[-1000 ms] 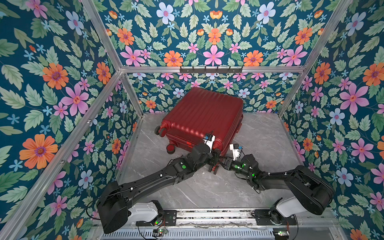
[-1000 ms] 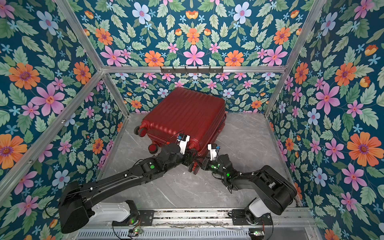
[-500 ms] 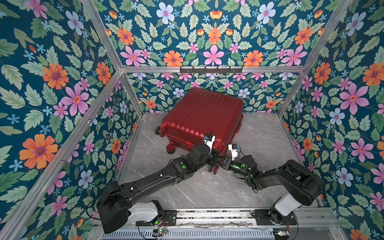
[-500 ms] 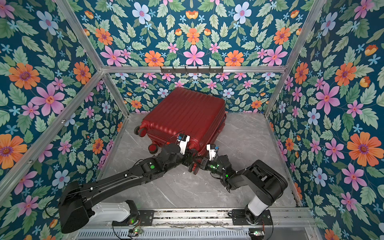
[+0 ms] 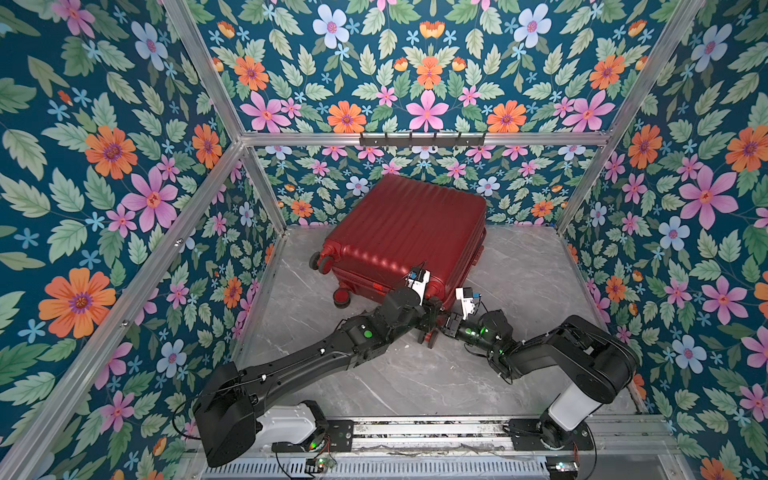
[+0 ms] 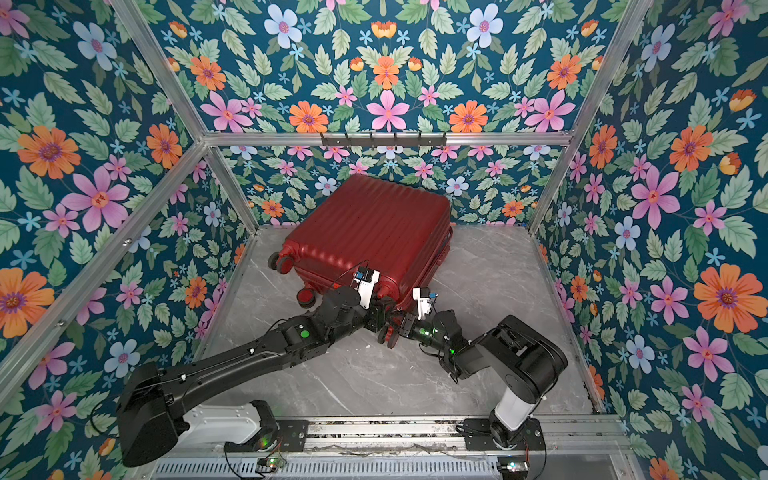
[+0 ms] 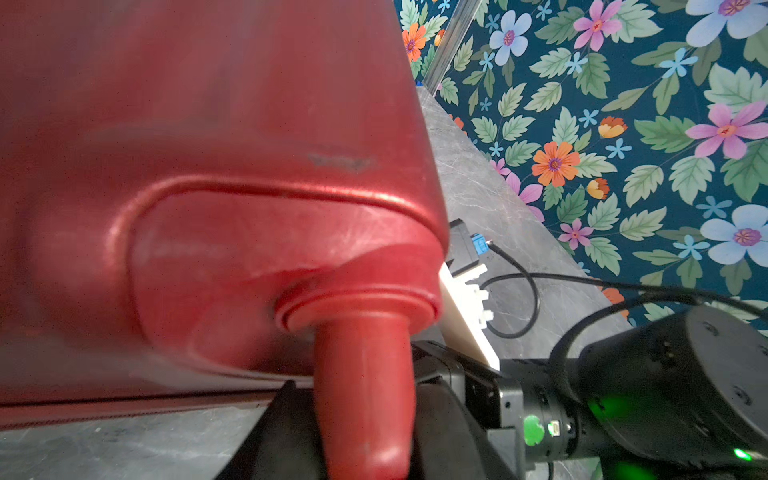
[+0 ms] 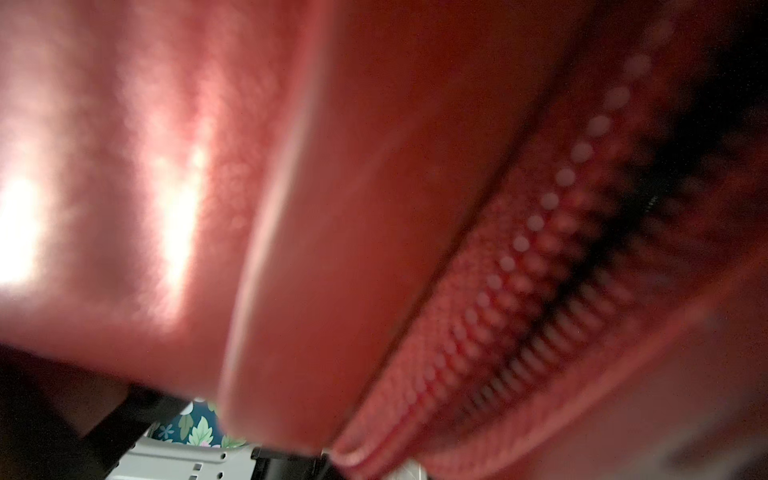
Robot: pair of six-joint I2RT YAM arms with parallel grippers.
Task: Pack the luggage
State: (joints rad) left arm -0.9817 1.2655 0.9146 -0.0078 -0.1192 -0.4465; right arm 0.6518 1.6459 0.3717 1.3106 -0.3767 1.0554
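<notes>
Both arms at luggage's near corner
Luggage (image 5: pixel 407 232) lies flat, rear-centre of surface (image 5: pixel 374 382). L end effector (image 7: pixel 361 432) clamped on 1 caster (image 7: pixel 361 374) stem; R end effector (image 5: pixel 446 326) beside it, at zip (image 8: pixel 519 332), grip state can't tell.

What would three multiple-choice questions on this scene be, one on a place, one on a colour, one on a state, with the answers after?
1. Where do both arms' jaws meet?
A) at the near corner of the luggage, by a caster wheel
B) at its far edge by the back wall
C) on bare floor, away from it

2. What colour is the luggage shell?
A) blue
B) dark red
C) black

3. How does the luggage lie?
A) upright on its wheels
B) open, lining showing
C) flat, lid down

Answers: 1 A, both top views show the jaws at that corner wheel; 2 B, the ribbed shell is dark red in both top views; 3 C, it lies flat with no lining on show.
</notes>
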